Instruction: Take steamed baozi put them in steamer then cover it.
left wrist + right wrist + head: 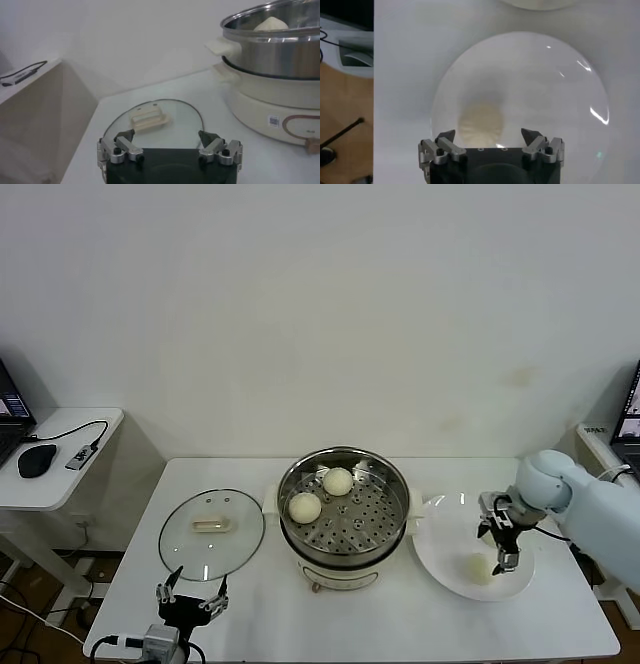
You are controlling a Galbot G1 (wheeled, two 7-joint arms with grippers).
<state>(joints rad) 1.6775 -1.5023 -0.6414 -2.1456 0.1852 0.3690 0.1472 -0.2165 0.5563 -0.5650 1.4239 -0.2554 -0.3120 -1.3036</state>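
Two steamed baozi lie in the steamer, a steel perforated basket on a cream pot base. Another baozi sits on a white plate to the right. My right gripper hangs open just above that baozi, fingers apart and holding nothing. The cover, a glass lid with a cream handle, lies flat on the table left of the steamer. My left gripper hovers open at the table's front edge, near the cover's rim.
A side desk at the far left carries a laptop, a mouse and a cable. The table's front edge runs just behind the left gripper. Another laptop stands at the far right.
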